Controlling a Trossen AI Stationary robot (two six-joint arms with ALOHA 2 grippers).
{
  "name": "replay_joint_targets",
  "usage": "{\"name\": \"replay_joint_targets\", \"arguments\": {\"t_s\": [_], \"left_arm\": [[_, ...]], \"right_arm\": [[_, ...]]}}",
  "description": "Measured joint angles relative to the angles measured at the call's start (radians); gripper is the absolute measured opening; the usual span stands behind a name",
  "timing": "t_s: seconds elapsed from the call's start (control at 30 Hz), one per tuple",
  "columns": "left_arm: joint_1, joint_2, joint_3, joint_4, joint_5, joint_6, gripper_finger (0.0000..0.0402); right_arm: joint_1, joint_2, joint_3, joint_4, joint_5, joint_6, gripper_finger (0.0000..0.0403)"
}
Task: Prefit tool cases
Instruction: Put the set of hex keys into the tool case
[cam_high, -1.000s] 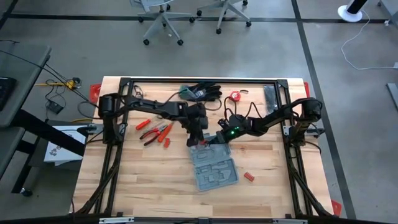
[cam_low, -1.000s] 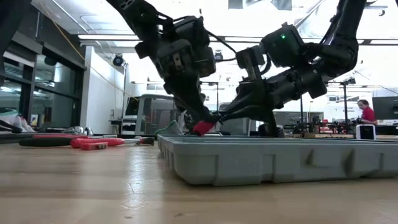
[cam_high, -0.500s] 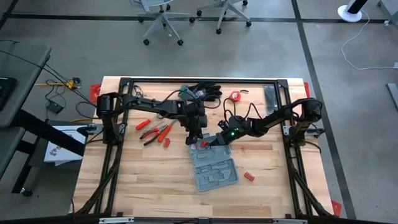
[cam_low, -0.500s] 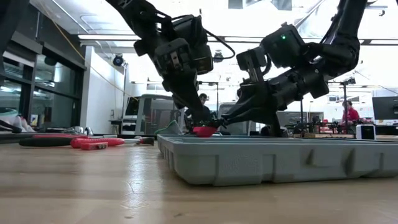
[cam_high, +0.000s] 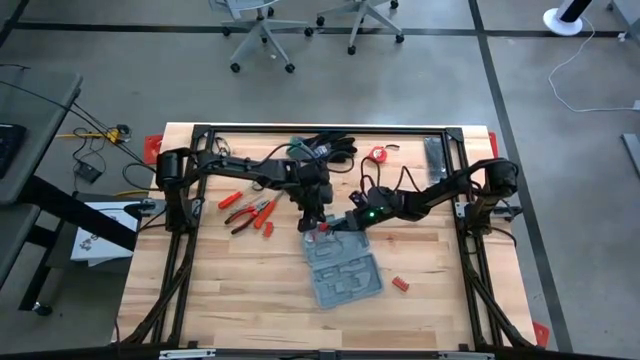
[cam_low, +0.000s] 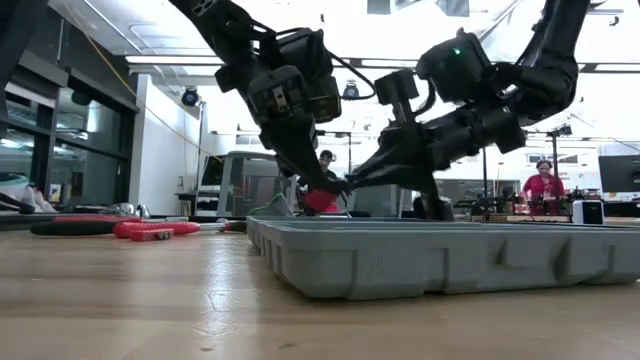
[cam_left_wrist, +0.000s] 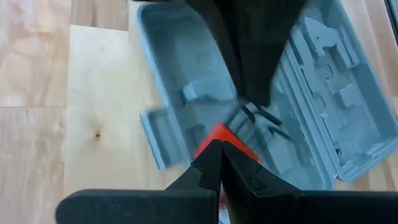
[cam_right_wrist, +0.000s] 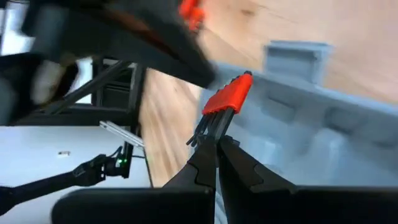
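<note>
The grey-blue tool case (cam_high: 343, 269) lies open and flat near the middle of the wooden table (cam_high: 230, 290), recesses facing up so tools can be dropped in. Both arms meet over its far end. The right gripper (cam_right_wrist: 217, 140) has its jaws pinched together on the dark keys of a red-handled hex key set (cam_right_wrist: 225, 99), lifted just above the case's rim, which I take as lining it up with a recess. The left gripper (cam_left_wrist: 221, 147) has its jaws closed tight as well, its tips at the same red holder, seemingly steadying it; whether it truly grips it I cannot tell. Red-handled pliers (cam_high: 250, 212) wait on the table, well apart from the case.
</note>
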Motion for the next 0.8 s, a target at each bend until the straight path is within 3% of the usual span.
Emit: {"name": "replay_joint_targets", "arguments": {"t_s": [0.17,0.47,0.63,0.8], "left_arm": [[0.009,0.0,0.0,-0.032,0.003,0.004,0.0],[-0.006,-0.072,-0.018,-0.198,0.021,0.041,0.0],[-0.035,-0.181,-0.174,-0.082,0.02,-0.06,0.0],[-0.044,-0.271,-0.345,0.121,0.002,-0.197,0.0]], "right_arm": [[0.008,0.0,0.064,-0.143,-0.035,-0.078,0.0],[-0.019,-0.003,0.073,-0.185,-0.128,-0.108,0.0],[-0.007,-0.008,0.134,-0.279,-0.151,-0.146,0.0],[0.008,-0.009,0.247,-0.483,-0.156,-0.273,0.0]]}}
